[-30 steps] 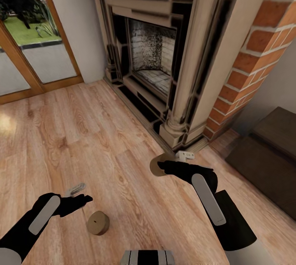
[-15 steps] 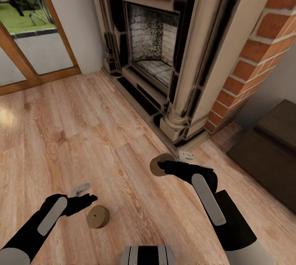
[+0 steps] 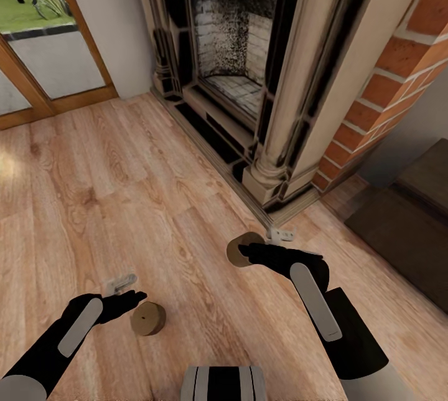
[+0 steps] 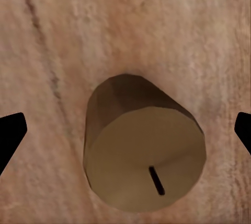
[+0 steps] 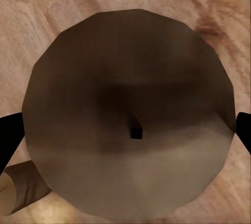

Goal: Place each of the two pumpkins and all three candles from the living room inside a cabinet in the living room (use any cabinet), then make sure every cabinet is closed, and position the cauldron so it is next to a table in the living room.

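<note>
Already the right gripper grips one candle, while the wide-open left gripper hovers beside the floor candle, which could roll away if nudged.

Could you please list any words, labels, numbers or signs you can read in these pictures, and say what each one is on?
None: no readable text in any of the views.
The candle on the floor and the candle in the right gripper are plain, each with a wick.
The fireplace, brick wall and wooden floor bear no markings.
</note>
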